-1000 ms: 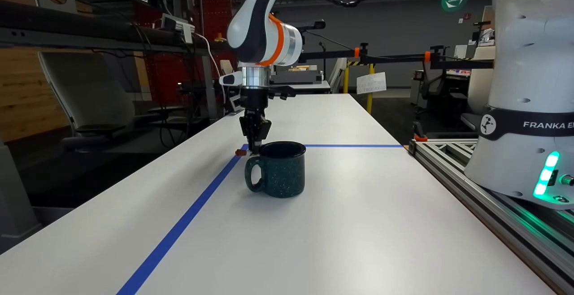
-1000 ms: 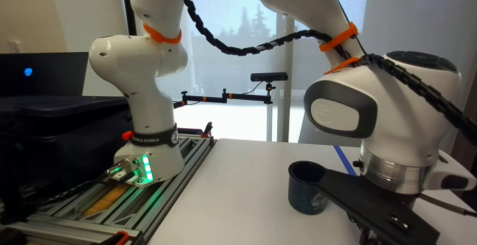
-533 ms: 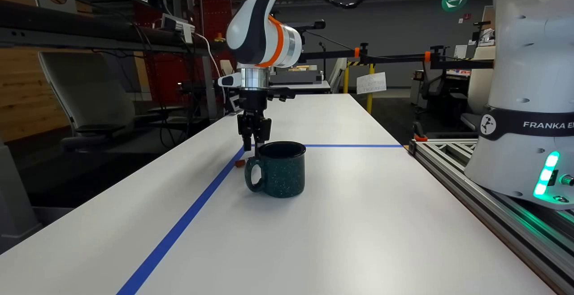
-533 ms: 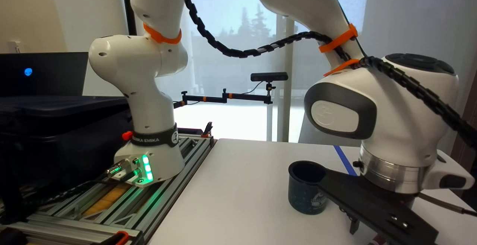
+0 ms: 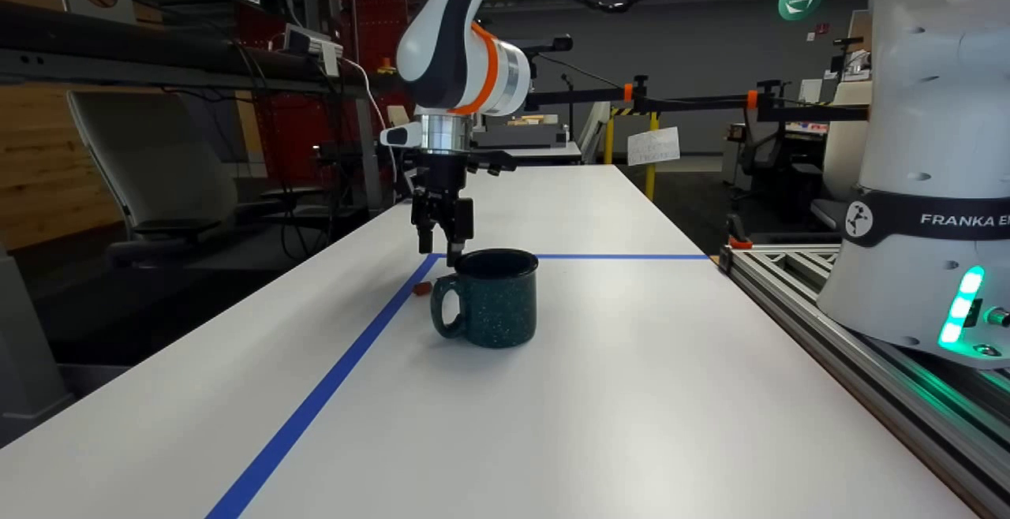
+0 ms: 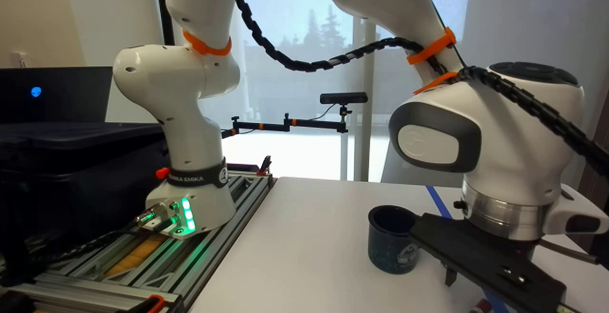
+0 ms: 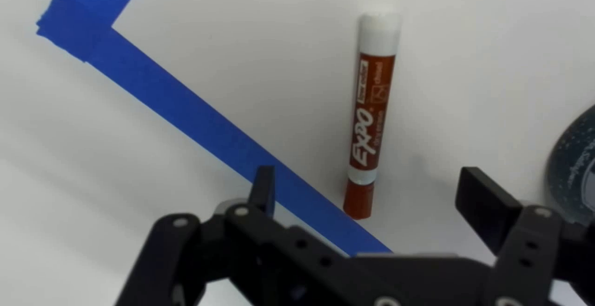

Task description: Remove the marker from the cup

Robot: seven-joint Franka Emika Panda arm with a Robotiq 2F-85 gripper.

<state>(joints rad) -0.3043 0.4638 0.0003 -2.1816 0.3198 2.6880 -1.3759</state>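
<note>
The marker [image 7: 373, 110], dark red with a white end, lies flat on the table in the wrist view, its red cap beside blue tape. Only its reddish tip [image 5: 423, 289] shows past the mug handle in an exterior view. The cup [image 5: 499, 302], a speckled dark green mug, stands upright near the marker; its inside [image 6: 394, 219] looks dark, with no marker visible there. Above the marker hangs my gripper [image 5: 440, 255], its fingers wide apart and nothing held between them. At the right edge of the wrist view, part of the cup [image 7: 576, 171] shows.
Blue tape [image 5: 331, 381] runs along the white table and across it behind the cup. The robot base [image 6: 195, 208] stands on a metal rail frame at the table's side. A dark bin [image 6: 71, 189] sits beyond that frame.
A second ago the marker was in the gripper's jaws just above the table beside the cup. The jaws have opened, the marker has dropped onto the table, and the gripper has risen slightly.
</note>
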